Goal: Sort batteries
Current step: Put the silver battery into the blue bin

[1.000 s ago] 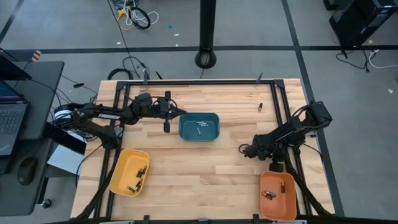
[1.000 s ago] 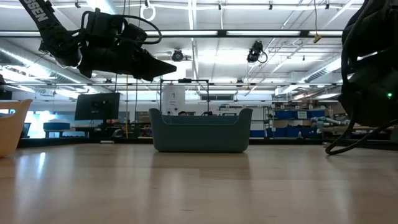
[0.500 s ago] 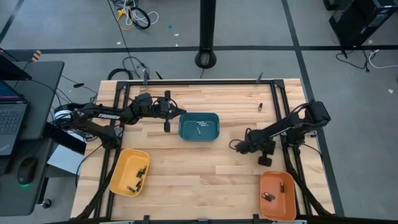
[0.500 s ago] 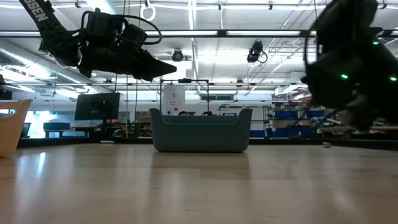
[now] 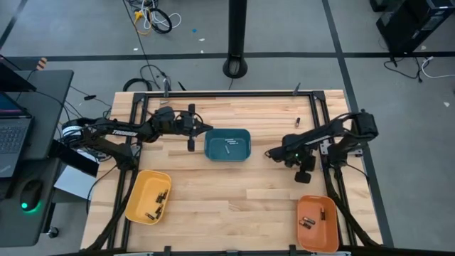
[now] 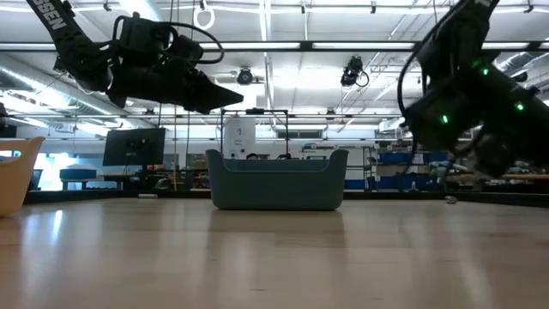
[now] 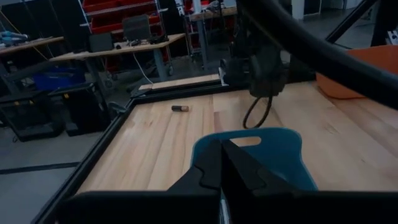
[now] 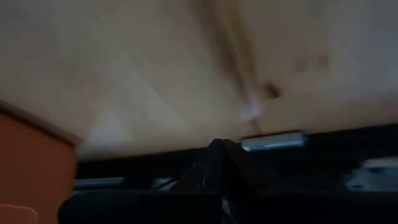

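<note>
Pale wood lies bare under my right pincer [image 5: 270, 153], whose fingers are pressed together on nothing and which hangs above the tabletop [image 5: 234, 192] well away from the teal bin [image 5: 227, 145], on its right.

The stray battery [image 5: 298, 121] lies toward the far right corner, close to the black frame rail [image 5: 316, 114]; its long axis runs roughly away from me, along that rail. My right arm is plainly the nearer one. My left pincer [image 5: 190, 146], also pressed together and empty, waits on the bin's other side.

I judge the coming move to be a short swing back and slightly inward to that cell. Open wood lies between, but the rail leaves little room on its outer side.

More batteries sit in the bin, the yellow tray [image 5: 148, 196] and the orange tray [image 5: 317, 222], both near the front edge.
</note>
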Robot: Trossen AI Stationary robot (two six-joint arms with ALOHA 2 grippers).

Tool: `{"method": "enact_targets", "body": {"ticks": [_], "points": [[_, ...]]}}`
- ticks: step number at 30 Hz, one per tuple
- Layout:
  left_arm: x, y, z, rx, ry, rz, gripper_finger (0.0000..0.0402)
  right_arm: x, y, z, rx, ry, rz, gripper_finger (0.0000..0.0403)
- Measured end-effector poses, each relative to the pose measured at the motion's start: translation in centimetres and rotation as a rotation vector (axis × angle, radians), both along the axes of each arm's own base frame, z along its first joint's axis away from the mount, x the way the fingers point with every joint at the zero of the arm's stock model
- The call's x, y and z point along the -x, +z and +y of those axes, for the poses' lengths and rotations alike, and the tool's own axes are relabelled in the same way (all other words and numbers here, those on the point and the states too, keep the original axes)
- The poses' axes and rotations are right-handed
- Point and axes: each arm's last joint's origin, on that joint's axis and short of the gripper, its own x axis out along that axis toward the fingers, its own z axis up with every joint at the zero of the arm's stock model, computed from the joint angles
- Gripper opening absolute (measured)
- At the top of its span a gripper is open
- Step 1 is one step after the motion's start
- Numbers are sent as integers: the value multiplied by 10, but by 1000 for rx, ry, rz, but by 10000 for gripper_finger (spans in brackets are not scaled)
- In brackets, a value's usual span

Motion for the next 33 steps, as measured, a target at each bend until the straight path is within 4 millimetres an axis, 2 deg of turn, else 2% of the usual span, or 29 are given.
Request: {"method": "enact_targets", "body": {"ticks": [7, 11, 15, 26, 33], "points": [[0, -3, 0, 10, 10, 25, 10, 14, -38, 0, -105, 48, 224, 16], [0, -3, 1, 9, 23, 28, 10, 18, -50, -1, -124, 44, 340, 15], [0, -3, 1, 8, 23, 28, 10, 18, -51, -5, -117, 36, 355, 14], [0, -4, 1, 11, 24, 38, 10, 10, -40, -18, -27, 23, 170, 14], [0, -4, 1, 11, 25, 39, 10, 11, -43, -22, -7, -7, 200, 14]]}}
